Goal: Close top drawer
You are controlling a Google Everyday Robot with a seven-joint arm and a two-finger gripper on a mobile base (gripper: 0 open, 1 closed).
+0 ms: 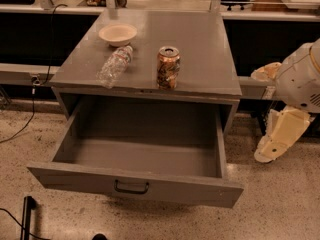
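The top drawer point(135, 184) of the grey cabinet stands pulled far out toward me, and its inside shows nothing in it. Its small black handle point(131, 187) sits mid-front. No lower drawers show in this view. My arm comes in from the right edge. The cream gripper point(272, 144) hangs low beside the drawer's right front corner, a short gap away, touching nothing.
On the cabinet top point(210, 59) stand a pale bowl point(118, 33) and a drink can point(168, 67), with a clear plastic bottle point(114, 65) lying on its side. A long dark counter runs behind. A cable point(22, 126) crosses the speckled floor at left; a black post point(27, 214) stands at bottom left.
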